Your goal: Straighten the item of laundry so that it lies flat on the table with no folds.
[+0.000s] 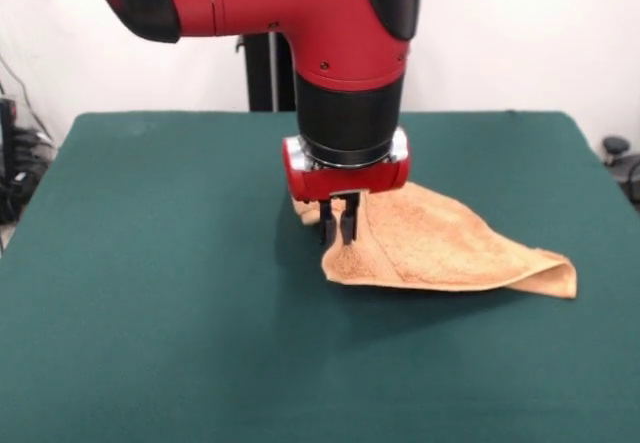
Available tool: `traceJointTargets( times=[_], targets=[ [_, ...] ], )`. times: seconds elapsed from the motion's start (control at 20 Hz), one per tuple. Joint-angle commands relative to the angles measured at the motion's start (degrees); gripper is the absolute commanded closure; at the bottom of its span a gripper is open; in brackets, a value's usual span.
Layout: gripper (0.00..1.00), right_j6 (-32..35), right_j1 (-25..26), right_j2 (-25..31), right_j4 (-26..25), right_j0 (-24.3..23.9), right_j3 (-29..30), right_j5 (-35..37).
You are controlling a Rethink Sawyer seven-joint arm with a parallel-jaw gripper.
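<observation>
Front view shows my arm (300,23) coming down from the top to the middle of the table (150,293). My gripper (336,225) hangs under the red and black wrist, and its two dark fingers (347,221) are very near to each other, with only a thin gap. They point down at the left corner of the towel (440,248). The tips are at the cloth there, and it looks like they pinch this corner, but I cannot tell it surely because the fingers cover the place. The towel lies on the green table, a little right of the centre, and it spreads from my gripper toward the right side. It is not flat: it makes a shape like a triangle, one layer is folded over another, and the right end rests on the table, folded over. A small piece of towel shows also behind the fingers on the left.
</observation>
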Motion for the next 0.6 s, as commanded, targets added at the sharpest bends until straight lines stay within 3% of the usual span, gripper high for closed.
traceJointTargets(
  times=[0.05, 0.35, 0.6],
  targets=[
    [1.0, -8.9, 2.3, -0.4, 0.8, 2.3, -0.7, 3.7],
    [1.0, -0.5, -8.3, -1.7, 3.5, 1.9, 12.0, 0.9],
    [1.0, 5.7, -23.6, -3.1, 12.0, 4.5, 20.2, 9.1]
  ],
)
